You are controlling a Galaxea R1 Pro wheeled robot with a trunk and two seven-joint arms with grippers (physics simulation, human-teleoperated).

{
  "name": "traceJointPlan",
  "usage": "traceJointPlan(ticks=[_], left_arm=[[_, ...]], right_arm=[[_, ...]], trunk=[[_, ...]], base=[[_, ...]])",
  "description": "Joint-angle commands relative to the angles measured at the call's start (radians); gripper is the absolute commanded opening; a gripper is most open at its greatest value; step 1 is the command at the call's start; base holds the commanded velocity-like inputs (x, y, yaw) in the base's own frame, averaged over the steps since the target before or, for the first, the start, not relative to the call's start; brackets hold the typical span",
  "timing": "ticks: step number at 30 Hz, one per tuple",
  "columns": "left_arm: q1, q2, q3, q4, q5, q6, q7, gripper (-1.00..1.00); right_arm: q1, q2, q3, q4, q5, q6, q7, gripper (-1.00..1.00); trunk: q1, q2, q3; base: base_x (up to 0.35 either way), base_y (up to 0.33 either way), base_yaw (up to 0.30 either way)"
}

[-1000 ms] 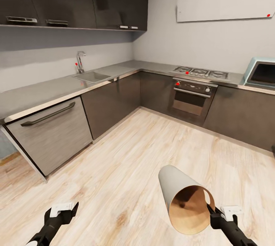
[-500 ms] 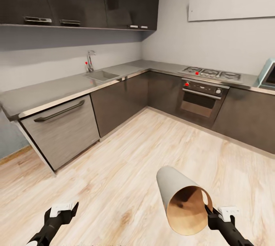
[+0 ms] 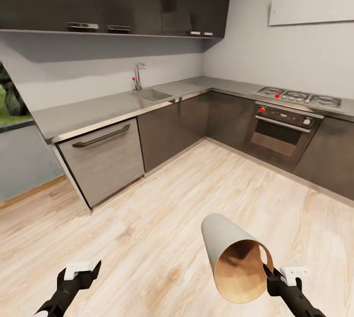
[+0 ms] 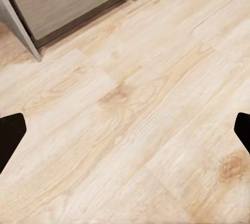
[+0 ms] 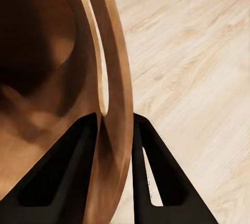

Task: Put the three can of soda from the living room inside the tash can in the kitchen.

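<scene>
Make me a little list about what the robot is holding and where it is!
room: kitchen, with dark cabinets, a sink and an oven
floor: light wood planks
trash can: held off the floor, tipped, its open mouth toward the camera, brown inside
right gripper: pinching the trash can's rim, one finger inside and one outside
left gripper: open, holding nothing, above bare floor
soda cans: none to be seen inside the trash can
</scene>
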Motion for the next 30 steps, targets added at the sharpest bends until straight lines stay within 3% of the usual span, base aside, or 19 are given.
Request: traceJointPlan(ticks=[1,30], left_arm=[[0.000,0.000,0.000,0.000,0.000,0.000,0.000,1.00],[0.002,0.000,0.000,-0.005,0.001,0.000,0.000,1.00]], right_arm=[[0.000,0.000,0.000,-0.002,-0.008,0.000,0.007,-1.00],[0.000,0.000,-0.001,0.000,-0.011,-0.004,0.008,-1.00]], trunk=[[0.000,0.000,0.000],[0.000,0.000,0.036]], base=[[-0.168,0.000,0.242],[-0.198,0.000,0.149]])
